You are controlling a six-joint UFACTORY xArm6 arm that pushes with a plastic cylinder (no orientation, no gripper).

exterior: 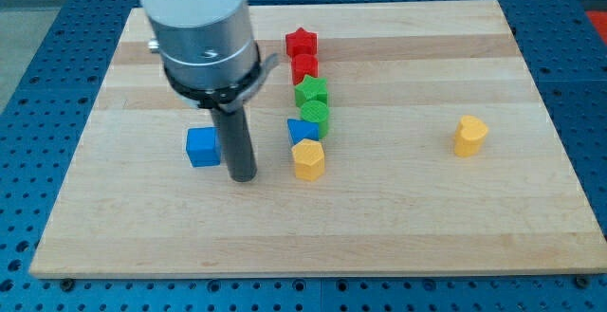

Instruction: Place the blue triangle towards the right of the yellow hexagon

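Note:
The blue triangle (pixel 301 130) lies near the board's middle, at the lower end of a column of blocks. It touches the yellow hexagon (pixel 308 159) just below it and a green block (pixel 315 115) just above it. My tip (pixel 245 174) rests on the board to the left of the yellow hexagon, about one block's width away. It stands just right of a blue cube (pixel 202 147). The rod hangs from the large grey arm body at the view's top left.
The column continues upward with a green star (pixel 311 91), a red block (pixel 303 66) and a red star (pixel 301 42). A second yellow block (pixel 469 136) sits alone at the view's right. The wooden board (pixel 531 236) lies on a blue perforated table.

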